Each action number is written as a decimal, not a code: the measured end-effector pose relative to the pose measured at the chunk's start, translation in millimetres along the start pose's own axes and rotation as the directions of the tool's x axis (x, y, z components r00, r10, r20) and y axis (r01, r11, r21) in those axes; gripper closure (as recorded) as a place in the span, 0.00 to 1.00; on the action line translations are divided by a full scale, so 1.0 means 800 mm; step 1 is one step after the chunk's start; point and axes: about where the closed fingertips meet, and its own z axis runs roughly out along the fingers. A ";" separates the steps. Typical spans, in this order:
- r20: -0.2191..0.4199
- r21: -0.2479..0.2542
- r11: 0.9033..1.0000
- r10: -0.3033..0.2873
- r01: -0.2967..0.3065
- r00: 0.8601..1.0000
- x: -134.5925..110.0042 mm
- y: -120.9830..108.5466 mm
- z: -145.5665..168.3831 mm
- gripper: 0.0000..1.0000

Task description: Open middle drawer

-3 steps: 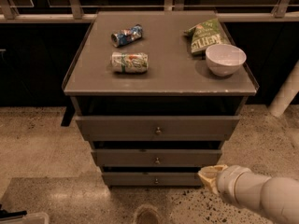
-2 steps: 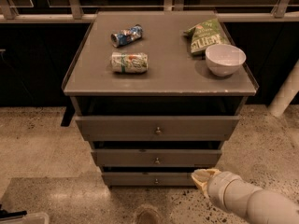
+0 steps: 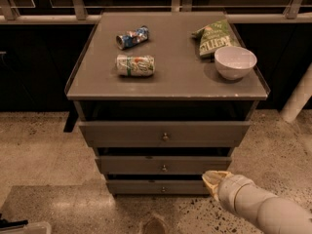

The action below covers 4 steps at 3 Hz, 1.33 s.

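Observation:
The middle drawer (image 3: 141, 165) is a grey flat front with a small round metal knob (image 3: 164, 168) at its centre, second of three in the grey cabinet. It looks shut. The top drawer (image 3: 126, 133) and bottom drawer (image 3: 136, 186) also show. My gripper (image 3: 210, 179) sits at the lower right, in front of the cabinet's right side, level with the gap between middle and bottom drawers and right of the knob. The pale arm (image 3: 263, 208) runs off to the bottom right.
On the cabinet top (image 3: 180, 77) lie a crushed blue can (image 3: 132, 37), a green-white can (image 3: 135, 65), a green chip bag (image 3: 214, 38) and a white bowl (image 3: 235, 62). A white pole (image 3: 300, 101) stands at the right. Speckled floor (image 3: 44, 150) surrounds the cabinet.
My gripper and arm have moved left, toward the cabinet's front. The drawers and the things on top have not moved.

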 end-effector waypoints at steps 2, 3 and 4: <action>0.021 0.044 0.996 0.077 -0.078 0.997 0.036 -0.029 0.069 1.00; 0.032 0.078 0.990 0.112 -0.114 0.993 0.057 -0.041 0.107 1.00; 0.062 0.105 0.985 0.133 -0.139 0.989 0.069 -0.055 0.138 1.00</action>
